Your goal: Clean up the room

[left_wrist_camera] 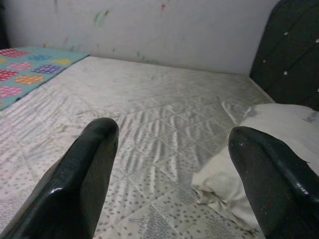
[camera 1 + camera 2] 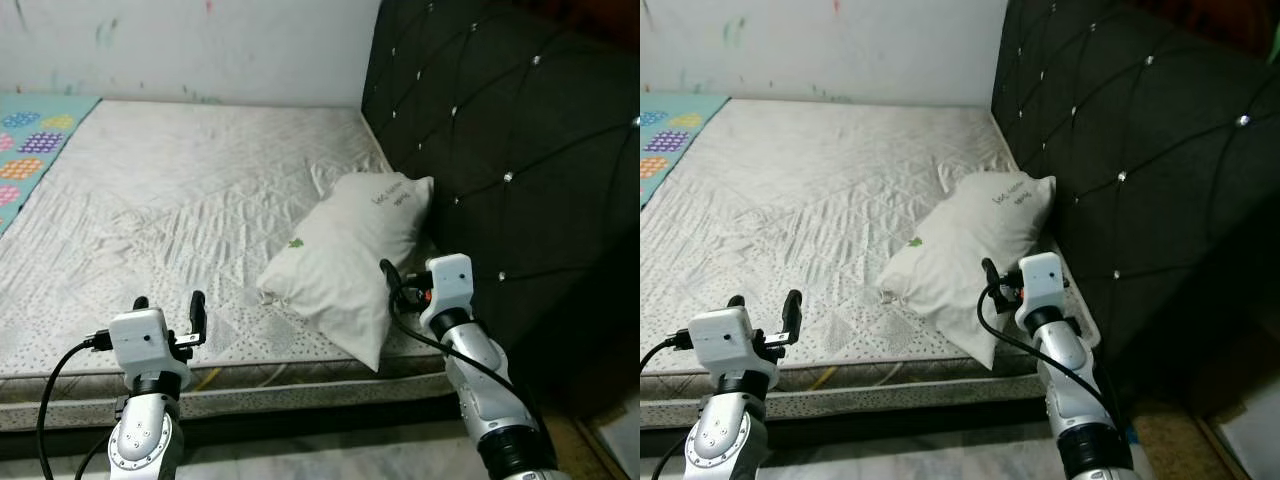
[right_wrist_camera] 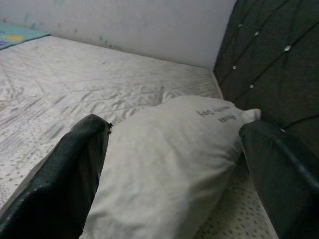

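A white pillow (image 2: 350,255) with a small green mark and dark lettering lies tilted on the bare quilted mattress (image 2: 180,190), its far end leaning on the black tufted headboard (image 2: 500,130). My right gripper (image 2: 398,283) is at the pillow's near right side, open, with the pillow (image 3: 164,149) spreading between and beyond its fingers (image 3: 75,169). Whether they touch it I cannot tell. My left gripper (image 2: 170,305) hovers open over the mattress's front edge, left of the pillow, holding nothing.
A colourful patterned sheet (image 2: 25,140) covers the mattress's far left. A marked white wall (image 2: 200,45) runs behind the bed. A yellow strip (image 2: 207,377) shows at the mattress's front edge. Floor and a pale object (image 2: 620,440) lie at the lower right.
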Tool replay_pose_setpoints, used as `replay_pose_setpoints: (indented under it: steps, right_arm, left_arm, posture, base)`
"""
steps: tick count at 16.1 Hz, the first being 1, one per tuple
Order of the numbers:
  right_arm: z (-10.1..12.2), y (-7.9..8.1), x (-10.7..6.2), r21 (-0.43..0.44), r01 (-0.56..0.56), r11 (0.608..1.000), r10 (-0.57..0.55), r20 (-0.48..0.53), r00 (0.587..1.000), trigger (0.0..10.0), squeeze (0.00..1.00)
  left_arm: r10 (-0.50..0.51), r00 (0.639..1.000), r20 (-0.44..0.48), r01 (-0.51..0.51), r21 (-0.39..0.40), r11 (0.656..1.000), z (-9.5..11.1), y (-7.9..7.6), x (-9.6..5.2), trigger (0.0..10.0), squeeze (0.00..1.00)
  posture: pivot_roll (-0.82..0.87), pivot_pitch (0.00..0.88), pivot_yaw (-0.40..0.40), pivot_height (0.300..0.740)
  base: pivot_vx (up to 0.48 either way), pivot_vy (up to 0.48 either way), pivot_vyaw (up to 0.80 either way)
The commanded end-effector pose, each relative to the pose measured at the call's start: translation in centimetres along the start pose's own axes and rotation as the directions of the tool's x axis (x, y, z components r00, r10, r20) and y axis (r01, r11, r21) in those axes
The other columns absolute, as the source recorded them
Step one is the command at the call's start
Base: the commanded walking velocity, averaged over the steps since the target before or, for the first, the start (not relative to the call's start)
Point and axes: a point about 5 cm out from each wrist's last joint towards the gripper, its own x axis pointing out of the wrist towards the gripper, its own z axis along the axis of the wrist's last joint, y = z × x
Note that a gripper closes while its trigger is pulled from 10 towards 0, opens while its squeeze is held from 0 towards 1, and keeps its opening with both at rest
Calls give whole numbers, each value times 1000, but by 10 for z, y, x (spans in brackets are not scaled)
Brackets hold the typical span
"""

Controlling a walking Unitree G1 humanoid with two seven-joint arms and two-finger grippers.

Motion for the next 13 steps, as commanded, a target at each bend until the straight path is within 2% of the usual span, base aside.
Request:
replay_pose_setpoints:
  steps: [1,7,11,13]
  right_arm:
    - [6,2,3,-3,-5,1000,5,20,1000,10000,0]
    - [6,7,4,-14,-26,1000,26,20,999,10000,0]
    - [7,8,4,-20,-36,999,36,22,999,10000,0]
    - [7,8,5,-24,-37,999,38,23,999,10000,0]
  left_arm:
    - [3,1000,13,-3,-5,1000,3,1,1,10000,0]
    - [-69,997,31,70,-30,997,6,-7,0,10000,0]
    - [-80,996,32,81,-37,996,5,-8,-1,10000,0]
    - [-84,996,32,85,-39,996,5,-8,-1,10000,0]
  posture:
    - [-27,0,-43,740]
    - [-29,0,-43,740]
    - [-28,0,-44,740]
    - [-27,0,-45,740]
  base:
    - [0,0,0]
    - [0,0,0]
    - [271,0,-341]
    - [296,0,0]
